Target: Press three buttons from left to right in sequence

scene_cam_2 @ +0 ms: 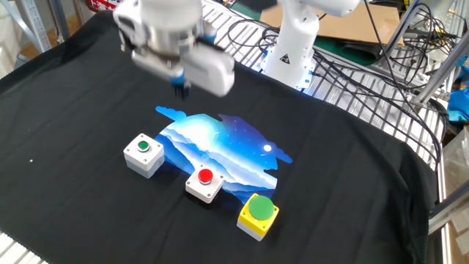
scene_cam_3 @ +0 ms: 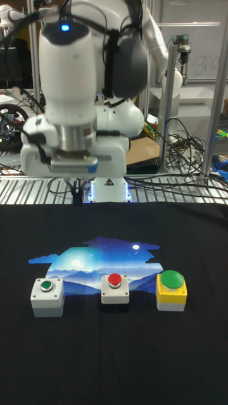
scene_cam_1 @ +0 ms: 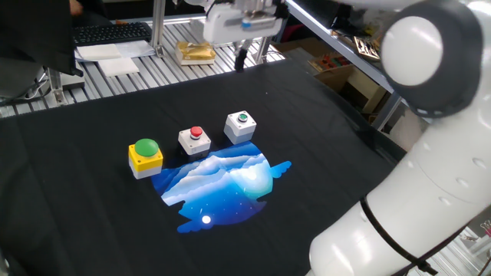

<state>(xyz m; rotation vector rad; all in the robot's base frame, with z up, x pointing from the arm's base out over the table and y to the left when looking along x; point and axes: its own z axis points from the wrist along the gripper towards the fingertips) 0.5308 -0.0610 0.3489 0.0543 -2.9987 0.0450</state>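
Observation:
The three buttons stand in a row on the black cloth point(scene_cam_1: 322, 130). In one fixed view they are the big green dome on a yellow box point(scene_cam_1: 145, 156) at left, the small red on a white box point(scene_cam_1: 195, 138) in the middle, and the small green on a white box point(scene_cam_1: 241, 125) at right. The other views show the dome point(scene_cam_2: 258, 213) point(scene_cam_3: 171, 289), the red point(scene_cam_2: 205, 182) point(scene_cam_3: 114, 288) and the small green point(scene_cam_2: 143, 154) point(scene_cam_3: 47, 295). My gripper point(scene_cam_1: 240, 60) point(scene_cam_2: 181, 89) point(scene_cam_3: 77, 193) hangs high above the cloth, behind the row and touching nothing. Its dark fingertips are pressed together.
A blue mountain picture point(scene_cam_1: 222, 184) is printed on the cloth beside the buttons. Beyond the cloth's far edge lie a keyboard point(scene_cam_1: 111, 33), papers point(scene_cam_1: 115, 60) and a yellow object point(scene_cam_1: 194, 52) on a slatted metal table. The robot base point(scene_cam_2: 293, 51) and cables point(scene_cam_2: 381, 66) stand at one side.

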